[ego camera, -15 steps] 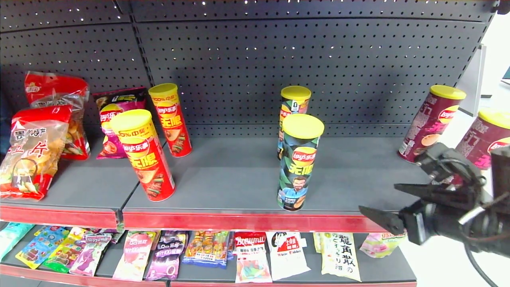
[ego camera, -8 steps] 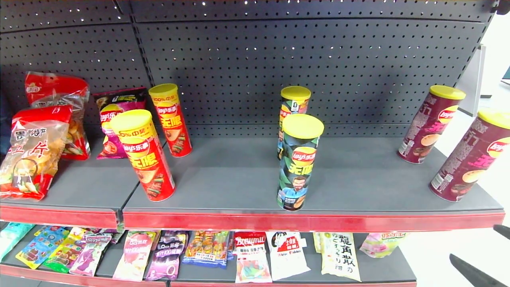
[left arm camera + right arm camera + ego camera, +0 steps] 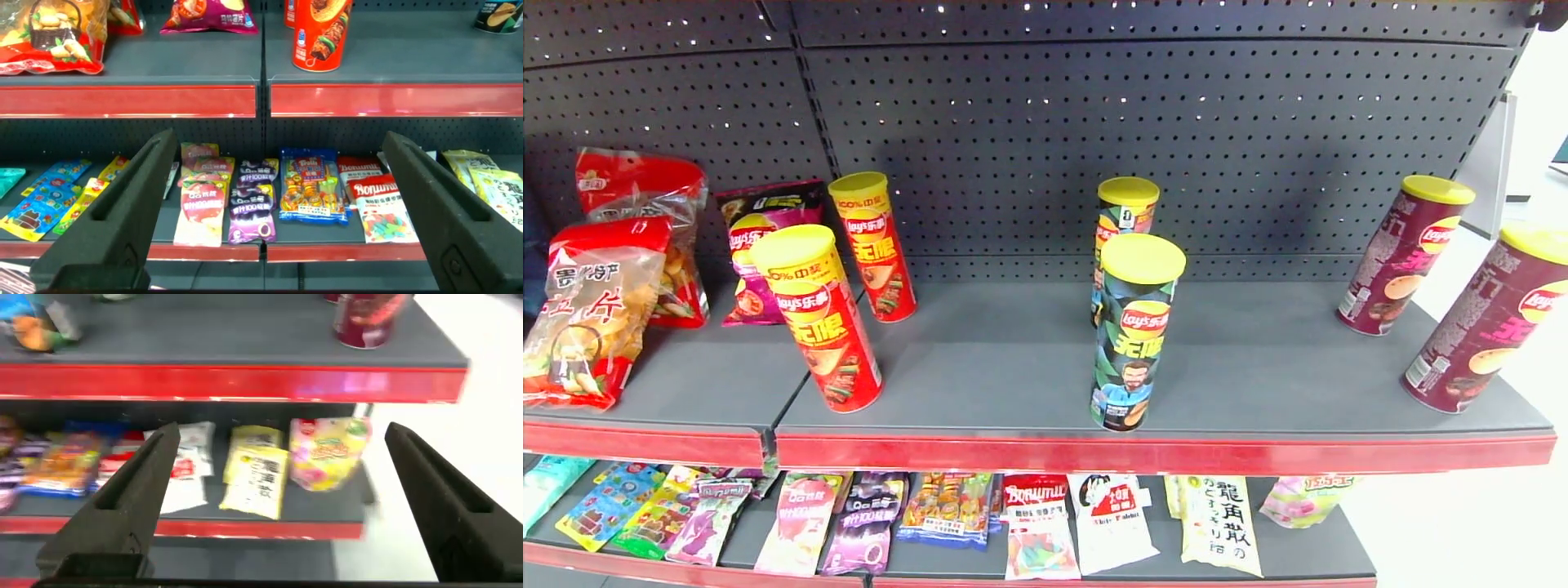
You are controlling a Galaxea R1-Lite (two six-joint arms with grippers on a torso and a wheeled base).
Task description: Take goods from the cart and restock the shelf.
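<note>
On the upper shelf (image 3: 1160, 453) stand chip cans in pairs: two red ones (image 3: 821, 318) on the left, two dark illustrated ones (image 3: 1134, 327) in the middle, and two maroon ones (image 3: 1486, 318) at the right end. My left gripper (image 3: 279, 140) is open and empty, below the red shelf edge (image 3: 261, 98) and facing the lower shelf's candy bags (image 3: 310, 184). My right gripper (image 3: 283, 431) is open and empty, low in front of the shelf's right end, with the front maroon can (image 3: 368, 318) above and beyond it.
Snack bags (image 3: 592, 302) fill the upper shelf's left end. Bare shelf floor lies between the can pairs. The lower shelf (image 3: 1290, 555) carries a row of flat candy packets (image 3: 1037, 523). A pegboard back wall (image 3: 1045, 147) closes the rear. The shelf ends at the right (image 3: 1547, 445).
My right gripper, open beside the front maroon can one second ago, has pulled back past the head view's lower right corner. The cans have not moved.
</note>
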